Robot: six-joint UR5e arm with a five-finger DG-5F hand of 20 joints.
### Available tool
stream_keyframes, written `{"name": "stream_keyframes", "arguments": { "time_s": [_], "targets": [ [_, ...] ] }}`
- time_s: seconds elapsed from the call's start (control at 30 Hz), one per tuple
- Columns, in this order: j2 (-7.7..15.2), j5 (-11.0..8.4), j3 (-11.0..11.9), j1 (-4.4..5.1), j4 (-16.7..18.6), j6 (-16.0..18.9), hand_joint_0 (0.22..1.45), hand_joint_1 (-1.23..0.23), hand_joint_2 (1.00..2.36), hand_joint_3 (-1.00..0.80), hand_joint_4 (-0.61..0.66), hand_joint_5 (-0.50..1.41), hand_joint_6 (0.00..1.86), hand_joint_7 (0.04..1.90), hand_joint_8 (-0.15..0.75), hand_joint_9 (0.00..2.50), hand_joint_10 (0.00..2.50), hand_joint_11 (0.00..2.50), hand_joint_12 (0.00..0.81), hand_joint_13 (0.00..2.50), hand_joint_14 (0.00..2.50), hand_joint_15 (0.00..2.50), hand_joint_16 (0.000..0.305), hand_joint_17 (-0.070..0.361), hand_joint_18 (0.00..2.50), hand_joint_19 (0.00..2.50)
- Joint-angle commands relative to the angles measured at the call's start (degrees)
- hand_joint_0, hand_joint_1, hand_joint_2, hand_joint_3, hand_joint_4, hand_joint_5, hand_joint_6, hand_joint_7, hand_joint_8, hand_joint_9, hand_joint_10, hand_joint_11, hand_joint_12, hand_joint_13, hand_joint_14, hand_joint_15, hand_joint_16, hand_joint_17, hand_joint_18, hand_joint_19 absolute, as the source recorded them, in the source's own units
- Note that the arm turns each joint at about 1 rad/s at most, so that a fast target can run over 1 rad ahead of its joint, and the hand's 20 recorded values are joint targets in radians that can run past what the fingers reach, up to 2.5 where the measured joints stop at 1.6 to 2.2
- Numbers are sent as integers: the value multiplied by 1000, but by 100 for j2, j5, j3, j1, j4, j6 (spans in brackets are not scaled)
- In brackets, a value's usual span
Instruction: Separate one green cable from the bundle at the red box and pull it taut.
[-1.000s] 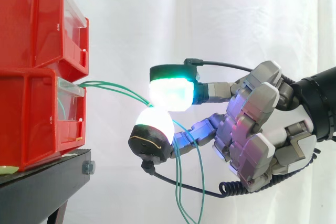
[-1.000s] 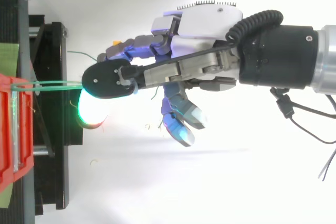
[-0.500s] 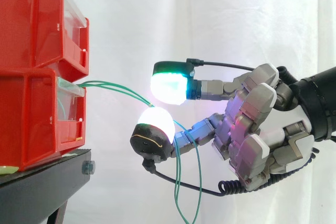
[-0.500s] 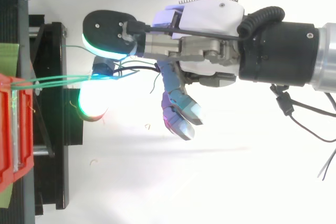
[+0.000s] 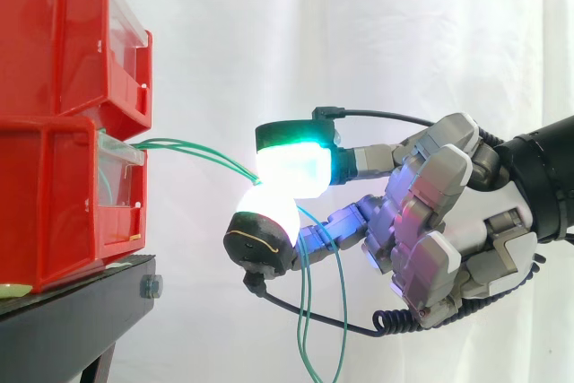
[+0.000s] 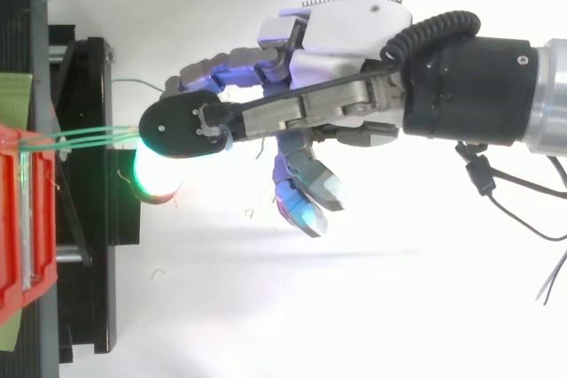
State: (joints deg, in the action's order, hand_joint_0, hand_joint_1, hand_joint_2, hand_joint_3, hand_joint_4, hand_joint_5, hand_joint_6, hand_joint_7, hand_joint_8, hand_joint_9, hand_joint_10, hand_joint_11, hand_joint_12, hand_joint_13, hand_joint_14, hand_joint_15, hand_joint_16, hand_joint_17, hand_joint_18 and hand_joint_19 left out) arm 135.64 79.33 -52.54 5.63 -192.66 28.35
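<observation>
The stacked bins are bright red on a black stand, before a plain white curtain. The thin cables are green. The hand is grey and silver with a violet sheen, its upper pad glowing white-green under a black back, its lower pad white.

Bins left; cables (rightward) in hand

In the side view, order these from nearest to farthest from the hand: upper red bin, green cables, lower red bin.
1. The green cables: pinched between the hand's pads.
2. The lower red bin: left, level with the pads.
3. The upper red bin: left, higher up.
</observation>
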Motion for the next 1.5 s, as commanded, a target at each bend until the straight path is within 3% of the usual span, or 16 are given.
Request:
{"name": "stream_keyframes", "arguments": {
  "time_s": [0.0,0.33,0.5,0.67,0.77,0.97,1.47],
  "targets": [
    [-3,-5,-1,0,0,-5,724,-631,1014,-279,55,149,503,1276,78,2249,23,511,453,1833,20,568,70,158,1833,386],
    [6,-32,-10,9,0,-5,729,-645,1013,-269,38,150,503,1282,87,2240,21,524,456,1840,19,579,70,157,1829,400],
    [-3,-251,-10,26,0,-76,731,-648,1014,-264,38,150,503,1277,86,2235,21,535,455,1839,21,585,70,157,1828,402],
    [-3,-708,-10,61,0,-348,731,-648,1014,-263,35,149,503,1281,94,2228,21,524,454,1840,19,585,70,157,1826,411],
    [-3,-867,-10,79,18,-374,731,-648,1014,-263,35,150,503,1282,100,2225,21,526,454,1840,19,581,70,158,1828,405],
    [-11,-867,-10,88,0,-383,730,-649,1014,-261,31,149,503,1281,103,2220,20,517,454,1838,21,584,70,158,1829,406],
    [-187,-1315,-10,237,-18,-726,728,-649,1014,-260,33,149,503,1282,111,2207,23,510,451,1837,19,584,70,157,1826,413]
  ]
}}
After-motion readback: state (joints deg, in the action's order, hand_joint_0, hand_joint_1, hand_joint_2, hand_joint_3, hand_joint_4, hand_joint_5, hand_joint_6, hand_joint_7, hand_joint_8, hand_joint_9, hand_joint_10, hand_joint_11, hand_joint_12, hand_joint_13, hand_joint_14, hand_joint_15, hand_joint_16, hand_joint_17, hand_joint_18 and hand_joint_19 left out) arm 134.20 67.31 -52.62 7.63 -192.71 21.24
